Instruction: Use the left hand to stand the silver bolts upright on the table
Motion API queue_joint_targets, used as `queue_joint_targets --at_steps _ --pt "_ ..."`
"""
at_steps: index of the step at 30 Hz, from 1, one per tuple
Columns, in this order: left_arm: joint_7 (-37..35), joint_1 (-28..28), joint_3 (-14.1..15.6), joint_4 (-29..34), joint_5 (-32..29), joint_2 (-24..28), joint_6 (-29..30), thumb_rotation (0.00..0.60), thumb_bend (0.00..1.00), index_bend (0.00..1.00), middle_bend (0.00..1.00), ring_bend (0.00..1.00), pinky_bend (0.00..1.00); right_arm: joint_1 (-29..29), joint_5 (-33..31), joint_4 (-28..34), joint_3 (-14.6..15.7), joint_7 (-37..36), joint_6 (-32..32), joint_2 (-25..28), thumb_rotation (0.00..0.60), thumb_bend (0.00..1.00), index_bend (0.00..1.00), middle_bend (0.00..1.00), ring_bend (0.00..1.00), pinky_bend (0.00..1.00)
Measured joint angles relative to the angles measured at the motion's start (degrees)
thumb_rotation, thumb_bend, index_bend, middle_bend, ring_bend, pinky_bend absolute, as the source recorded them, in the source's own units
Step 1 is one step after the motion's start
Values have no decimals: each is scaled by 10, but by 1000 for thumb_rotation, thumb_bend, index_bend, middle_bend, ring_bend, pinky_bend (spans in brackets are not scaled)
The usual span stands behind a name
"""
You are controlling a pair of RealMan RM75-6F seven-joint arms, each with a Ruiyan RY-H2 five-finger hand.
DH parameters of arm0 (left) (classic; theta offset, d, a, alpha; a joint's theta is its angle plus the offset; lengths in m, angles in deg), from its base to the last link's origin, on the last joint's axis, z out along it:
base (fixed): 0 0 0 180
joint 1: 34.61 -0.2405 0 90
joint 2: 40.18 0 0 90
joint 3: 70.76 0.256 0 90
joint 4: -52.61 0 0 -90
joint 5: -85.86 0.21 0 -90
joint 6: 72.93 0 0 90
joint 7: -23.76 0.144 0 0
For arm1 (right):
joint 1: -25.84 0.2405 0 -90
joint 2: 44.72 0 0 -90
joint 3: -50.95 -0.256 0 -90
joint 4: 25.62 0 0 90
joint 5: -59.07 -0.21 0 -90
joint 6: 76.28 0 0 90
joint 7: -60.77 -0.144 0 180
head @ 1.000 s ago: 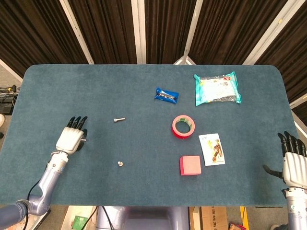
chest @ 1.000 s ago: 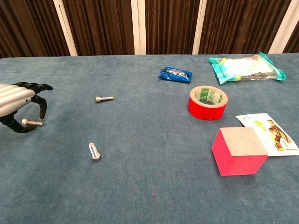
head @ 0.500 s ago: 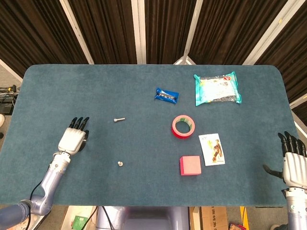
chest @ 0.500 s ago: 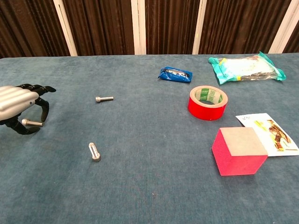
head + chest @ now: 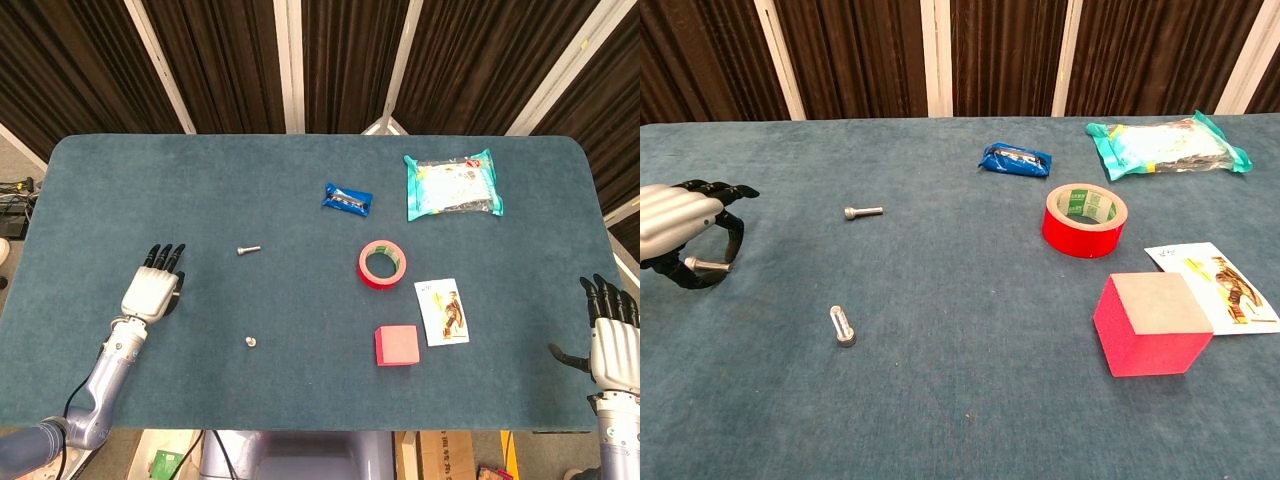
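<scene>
Chest view: a silver bolt (image 5: pixel 702 265) is seen pinched in the left robot hand (image 5: pixel 685 232) at the left edge of the desk (image 5: pixel 960 400), its shaft lying roughly level between the curled dark fingers (image 5: pixel 732 215) and the thumb below. In the head view the same left robot hand (image 5: pixel 151 290) is placed over the desk's left part, knuckles up, and the held bolt is hidden. A second silver bolt (image 5: pixel 863 212) is laid on its side farther back, well apart from the hand. A third silver bolt (image 5: pixel 842 326) is seen nearer the front edge; in the head view (image 5: pixel 251 341) only its round end is shown, so it appears to be stood upright. The right robot hand (image 5: pixel 610 335) is held off the desk's right edge, released, fingers apart, nothing grasped. A red tape roll (image 5: pixel 1084 219), pink block (image 5: pixel 1152 323), printed card (image 5: pixel 1213 283), blue packet (image 5: pixel 1015 160) and green wipes pack (image 5: pixel 1165 143) are spread across the right half.
</scene>
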Motion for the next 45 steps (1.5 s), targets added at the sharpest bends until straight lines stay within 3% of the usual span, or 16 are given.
queue_joint_targets --at_steps 14,22,35,45 --pt "-5 -1 -1 3 -1 2 -1 600 497 563 29 0 0 0 1 0 0 -2 -1 1 600 7 107 8 0 0" --pt "-52 -6 -9 26 -5 12 1 600 510 569 35 0 0 -1 1 0 0 -4 -1 2 600 7 107 8 0 0" --pt "-293 -37 -28 112 -16 85 -17 600 512 572 37 0 0 -1 3 4 2 -4 1 2 600 8 107 7 0 0" --pt "-489 -53 -24 85 0 112 -54 600 512 572 36 0 0 0 3 3 2 1 1 -1 600 7 107 8 0 0"
